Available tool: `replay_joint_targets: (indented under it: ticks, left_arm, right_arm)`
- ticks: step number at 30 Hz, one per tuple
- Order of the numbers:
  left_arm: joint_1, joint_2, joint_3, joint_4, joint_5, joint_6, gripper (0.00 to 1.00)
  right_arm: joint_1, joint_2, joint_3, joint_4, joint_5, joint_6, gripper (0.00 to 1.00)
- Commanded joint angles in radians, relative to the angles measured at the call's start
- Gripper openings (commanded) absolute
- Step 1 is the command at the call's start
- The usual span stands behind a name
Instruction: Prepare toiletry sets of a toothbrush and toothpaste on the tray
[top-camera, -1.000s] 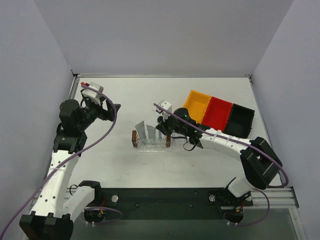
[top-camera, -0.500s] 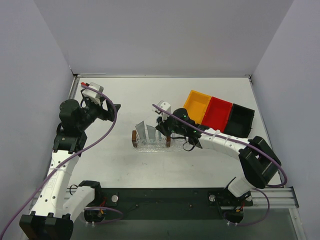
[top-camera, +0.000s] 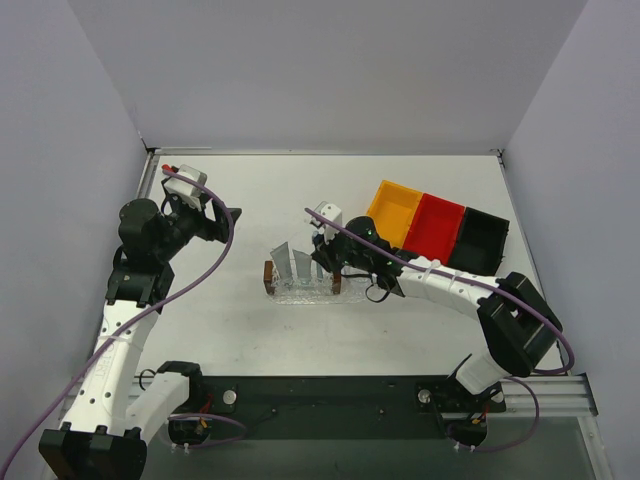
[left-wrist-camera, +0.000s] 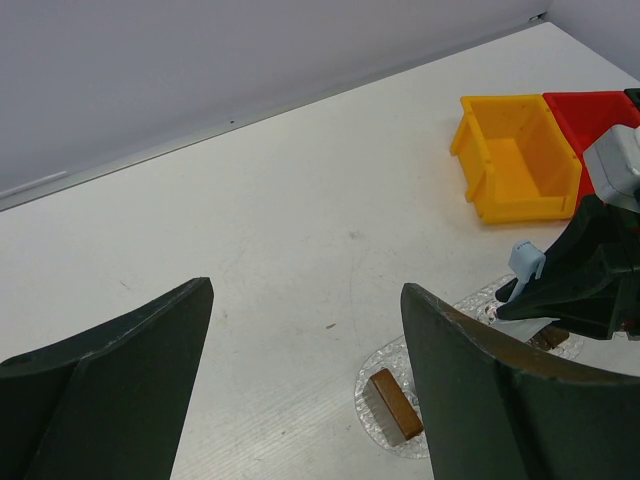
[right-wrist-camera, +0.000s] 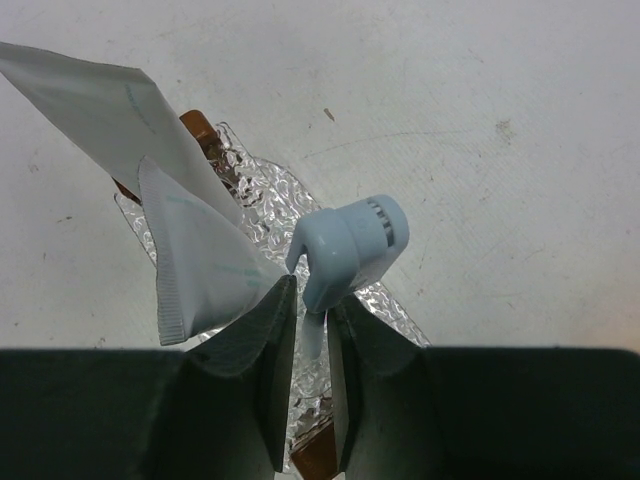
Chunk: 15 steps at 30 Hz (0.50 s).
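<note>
1. Left gripper (left-wrist-camera: 305, 290): jaws spread wide with nothing between them, hovering over bare table well left of the tray (right-wrist-camera: 262, 200). My read is that it's parked there so the right arm has the tray to itself.
2. Brown block (left-wrist-camera: 396, 405) sits at the tray's left end, and there's a second one at the right end. They're probably end stops or props, but I can't confirm that.
3. Toothpaste (right-wrist-camera: 195, 270): two tubes on the tray's left half, tilted and overlapping, wide crimped ends raised. Caps aren't visible. The tilt likely comes from how they were dropped in, leaning on each other.
4. The tray is mid-table with its long axis running left-right, within reach of both arms.
5. Right gripper (right-wrist-camera: 312, 295): just starting to open around the toothbrush (right-wrist-camera: 350, 245), fingers on the handle just below the head.
   - The brush is roughly upright, head up, over the tray's right part and just beside the nearer tube.
   - Its lower end is hidden behind the fingers, so I can't tell if it touches the tray.
6. Judgement: the step in hand is setting the brush down next to a tube to complete a set. Gripping high near the head keeps the fingers off the tubes. The risk is nudging the leaning tube on release.
7. Yellow bin (left-wrist-camera: 515, 150), red bin (top-camera: 435, 225) and black bin (top-camera: 480, 240) sit in a row right of the tray, probably supply. The wrist view shows the yellow one empty; the contents of the other two are unclear.
</note>
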<state>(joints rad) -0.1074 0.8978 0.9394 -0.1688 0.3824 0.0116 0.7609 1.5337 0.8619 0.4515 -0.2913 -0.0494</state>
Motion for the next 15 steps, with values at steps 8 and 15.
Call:
replay_joint_targets:
  ticks: [8,15]
  left_arm:
    - [0.008,-0.008,0.001,0.052,0.023,-0.001,0.86]
    - [0.008,-0.003,0.004,0.055,0.026,-0.002,0.86]
  right_arm:
    - [0.008,-0.004,0.014,0.013,0.017,0.003,0.20]
    - [0.006,-0.017,0.014,0.004,0.030,-0.003,0.26]
